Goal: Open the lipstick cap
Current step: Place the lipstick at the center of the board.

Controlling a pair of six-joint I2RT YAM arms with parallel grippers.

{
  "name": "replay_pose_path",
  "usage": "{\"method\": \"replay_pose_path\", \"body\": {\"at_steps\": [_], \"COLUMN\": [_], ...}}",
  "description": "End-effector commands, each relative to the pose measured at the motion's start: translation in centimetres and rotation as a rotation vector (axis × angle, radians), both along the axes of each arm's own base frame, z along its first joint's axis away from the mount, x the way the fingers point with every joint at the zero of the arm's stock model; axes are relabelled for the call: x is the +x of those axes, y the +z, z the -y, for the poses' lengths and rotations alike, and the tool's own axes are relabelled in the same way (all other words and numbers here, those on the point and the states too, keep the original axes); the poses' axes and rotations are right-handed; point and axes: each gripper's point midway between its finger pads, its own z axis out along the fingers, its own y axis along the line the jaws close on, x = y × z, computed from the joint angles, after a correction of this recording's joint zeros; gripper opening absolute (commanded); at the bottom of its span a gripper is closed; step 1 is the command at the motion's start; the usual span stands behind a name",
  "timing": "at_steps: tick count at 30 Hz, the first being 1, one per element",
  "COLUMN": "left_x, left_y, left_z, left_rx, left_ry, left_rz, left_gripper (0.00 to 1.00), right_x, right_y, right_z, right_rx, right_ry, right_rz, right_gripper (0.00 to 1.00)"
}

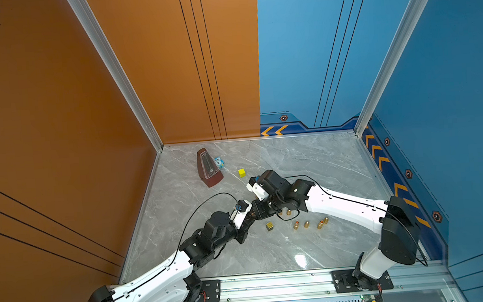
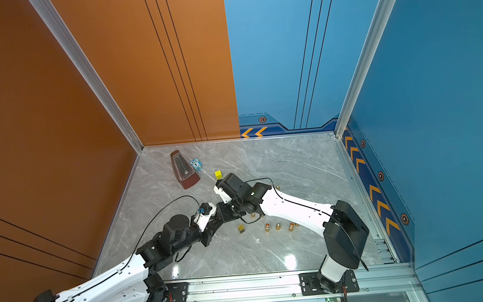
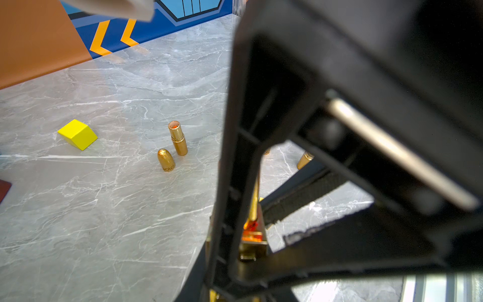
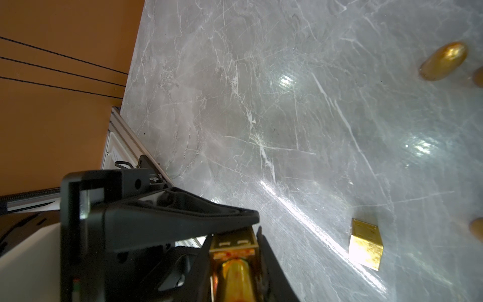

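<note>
A gold lipstick (image 1: pixel 251 215) hangs above the table's middle, between both arms. My left gripper (image 1: pixel 247 222) is shut on one end of it. My right gripper (image 1: pixel 256 211) comes from the opposite side, and its fingers press both sides of the lipstick's square gold end (image 4: pixel 232 245). In the right wrist view my right gripper (image 4: pixel 234 235) is shut on that gold piece, with a left finger (image 4: pixel 183 217) lying across it. In the left wrist view the lipstick (image 3: pixel 252 236) shows through the right gripper's black frame, which hides most of my left gripper (image 3: pixel 243 264). I cannot tell which end is the cap.
Several gold lipstick tubes (image 1: pixel 306 224) and a gold cube (image 1: pixel 270 226) stand under the right arm. An opened tube (image 3: pixel 177 138) stands beside its bullet-shaped cap (image 3: pixel 166 160). A yellow block (image 1: pixel 242 172), a brown metronome (image 1: pixel 208 169) and a blue toy (image 1: pixel 219 161) lie farther back.
</note>
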Motion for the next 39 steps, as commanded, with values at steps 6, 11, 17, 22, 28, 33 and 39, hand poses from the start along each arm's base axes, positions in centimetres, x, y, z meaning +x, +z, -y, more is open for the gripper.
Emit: {"method": "replay_pose_path", "body": {"at_steps": [6, 11, 17, 22, 28, 33, 39], "left_x": [0.5, 0.6, 0.6, 0.8, 0.9, 1.3, 1.7], "left_y": [2.4, 2.3, 1.9, 0.4, -1.0, -1.2, -1.2], "left_z": [0.2, -0.2, -0.8, -2.6, -5.3, -7.7, -9.5], "left_rx": [-0.05, -0.051, -0.052, -0.013, -0.004, -0.043, -0.083], "left_ry": [0.016, 0.035, 0.06, 0.13, 0.241, 0.349, 0.429], "left_rz": [0.071, 0.071, 0.065, 0.022, -0.027, -0.031, -0.052], "left_gripper": [0.0, 0.02, 0.42, 0.77, 0.94, 0.99, 0.99], "right_x": [1.1, 1.5, 2.4, 3.7, 4.4, 4.9, 4.7], "right_y": [0.7, 1.0, 1.0, -0.5, -3.7, -6.4, -8.8], "right_z": [1.3, 1.8, 2.6, 3.8, 3.8, 3.4, 2.2], "right_rx": [-0.025, -0.041, -0.087, -0.175, -0.27, -0.347, -0.4], "right_ry": [-0.078, -0.101, -0.14, -0.187, -0.197, -0.195, -0.169], "right_rz": [0.053, 0.078, 0.115, 0.164, 0.184, 0.23, 0.282], "right_gripper": [0.23, 0.23, 0.22, 0.22, 0.22, 0.21, 0.21]}}
